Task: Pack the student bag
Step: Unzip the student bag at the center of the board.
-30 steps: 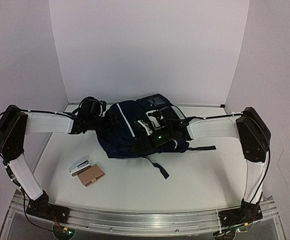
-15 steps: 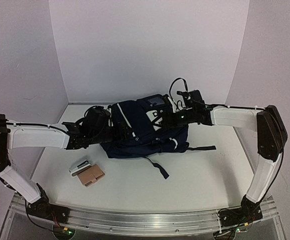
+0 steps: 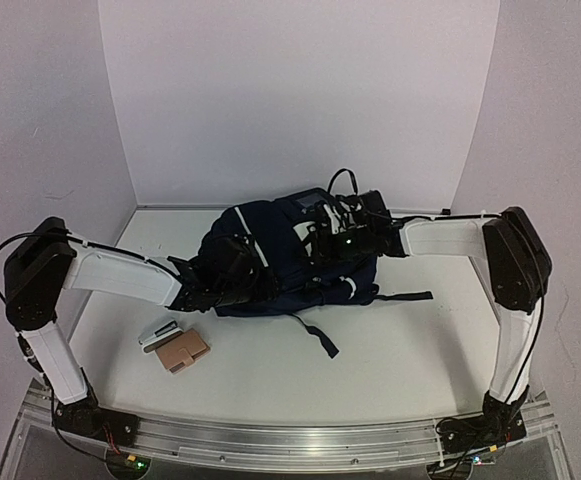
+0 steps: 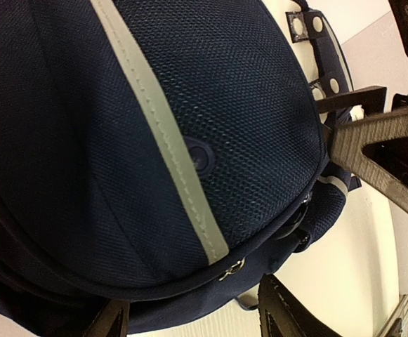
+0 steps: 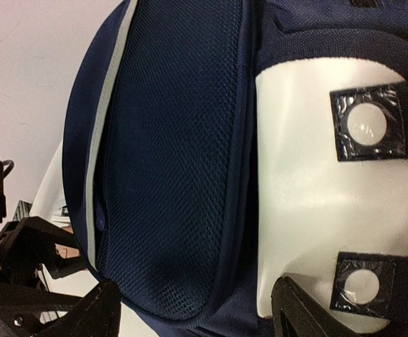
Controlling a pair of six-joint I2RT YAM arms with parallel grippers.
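The student bag [image 3: 270,250] lies on its side mid-table, dark navy with white piping. My left gripper [image 3: 234,286] is at its front left edge. In the left wrist view the jaws [image 4: 198,321] stand open astride the bag's [image 4: 119,140] lower rim, just below a metal zipper pull [image 4: 232,268]. My right gripper [image 3: 322,238] rests over the top of the bag. In the right wrist view it [image 5: 204,316] is open across the mesh pocket [image 5: 175,175] and the white patch [image 5: 316,175]. Neither gripper holds anything.
A tan flat box [image 3: 182,350] and a small white-and-dark item [image 3: 160,333] lie on the table front left of the bag. Black straps [image 3: 315,335] trail toward the front and to the right [image 3: 405,296]. White walls close in the back and both sides.
The left arm swung from behind the bag's left end round to its front left edge. The right gripper rose off the bag, then came back down over its top.
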